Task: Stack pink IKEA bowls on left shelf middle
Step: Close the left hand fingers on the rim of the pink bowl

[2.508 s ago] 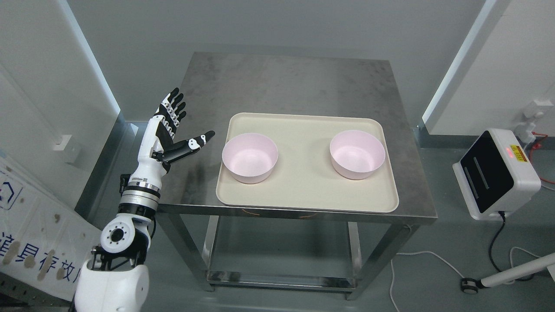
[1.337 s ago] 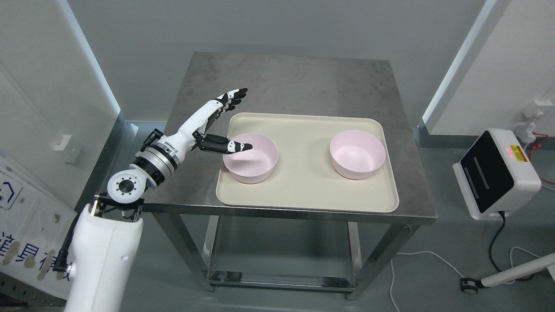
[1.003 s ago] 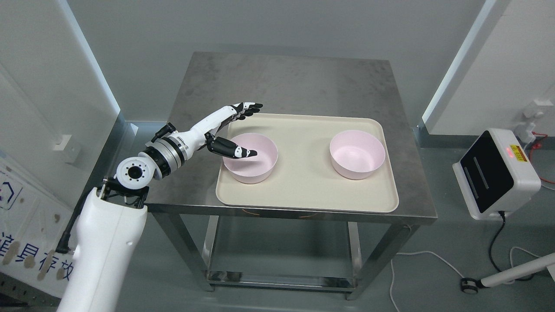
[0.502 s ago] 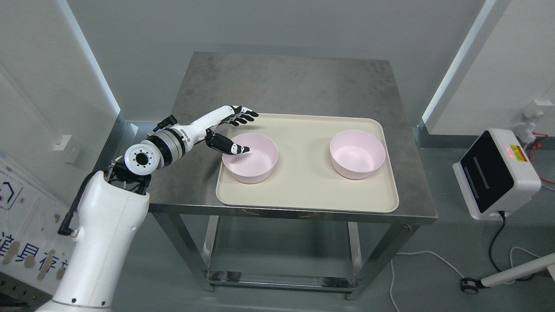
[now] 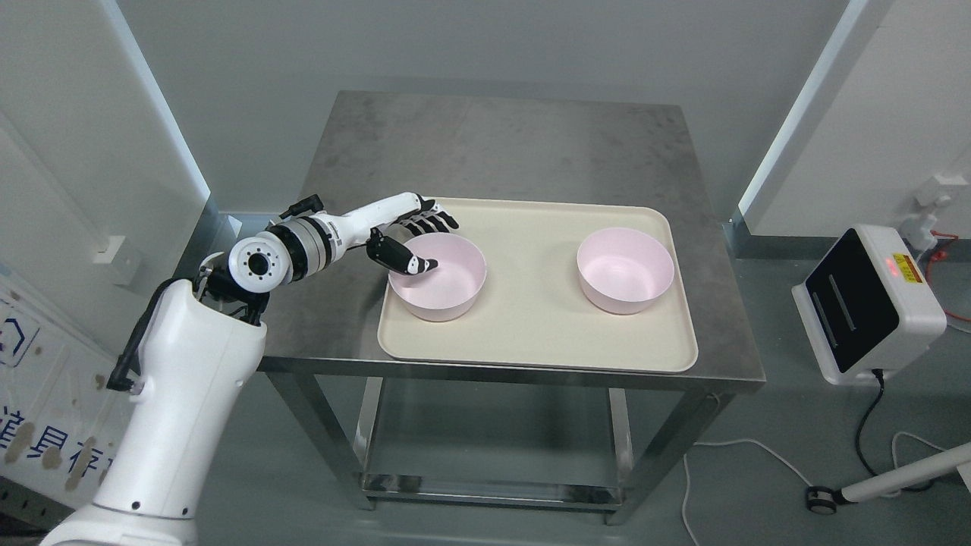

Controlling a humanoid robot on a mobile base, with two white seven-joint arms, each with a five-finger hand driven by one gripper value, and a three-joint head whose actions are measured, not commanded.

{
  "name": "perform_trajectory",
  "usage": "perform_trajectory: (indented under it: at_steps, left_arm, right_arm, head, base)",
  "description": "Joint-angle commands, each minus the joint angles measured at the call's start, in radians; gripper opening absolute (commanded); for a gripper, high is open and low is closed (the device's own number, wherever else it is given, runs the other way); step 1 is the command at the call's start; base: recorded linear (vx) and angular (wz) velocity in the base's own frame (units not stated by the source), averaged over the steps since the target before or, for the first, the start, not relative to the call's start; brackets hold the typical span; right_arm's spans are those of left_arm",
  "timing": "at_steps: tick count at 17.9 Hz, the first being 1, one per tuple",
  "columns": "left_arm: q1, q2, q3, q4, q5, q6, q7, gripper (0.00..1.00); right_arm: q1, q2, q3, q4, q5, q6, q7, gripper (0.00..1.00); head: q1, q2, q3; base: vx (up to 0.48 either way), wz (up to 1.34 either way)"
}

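Two pink bowls stand upright and apart on a beige tray (image 5: 531, 326) on a steel table (image 5: 493, 144). The left bowl (image 5: 451, 287) is near the tray's left edge and the right bowl (image 5: 626, 271) near its right edge. My left hand (image 5: 434, 243) straddles the left bowl's back-left rim. Its thumb (image 5: 413, 263) dips inside the bowl, and the other fingers (image 5: 436, 222) reach over the outside of the rim. The fingers are spread and not clamped, and the bowl rests on the tray. The right arm does not show.
A white device with a black face and a red light (image 5: 868, 303) stands to the table's right, with cables on the floor (image 5: 865, 447). The table has an open lower frame (image 5: 485, 485). White wall panels flank both sides.
My left arm swung in from the table's left side to the left bowl. The hand turned palm-down and lowered until its thumb went inside the rim. Neither bowl moved.
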Motion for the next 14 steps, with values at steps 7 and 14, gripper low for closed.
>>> perform_trajectory:
  at_steps: [7,14]
  left_arm:
    - [-0.023,-0.041,-0.055,0.055,-0.205,-0.143,-0.003,0.23]
    - [-0.023,-0.082,-0.025,0.057,-0.241,-0.205,0.007,0.01]
  right_arm:
    - [0.0,-0.017,-0.009,0.0,0.008,-0.001,0.0,1.0]
    - [0.0,-0.017,-0.009,0.0,0.008,-0.001,0.0,1.0]
  head:
    - [0.0,0.0,0.0]
    - [0.0,0.0,0.0]
  base:
    - [0.0,0.0]
    - [0.0,0.0]
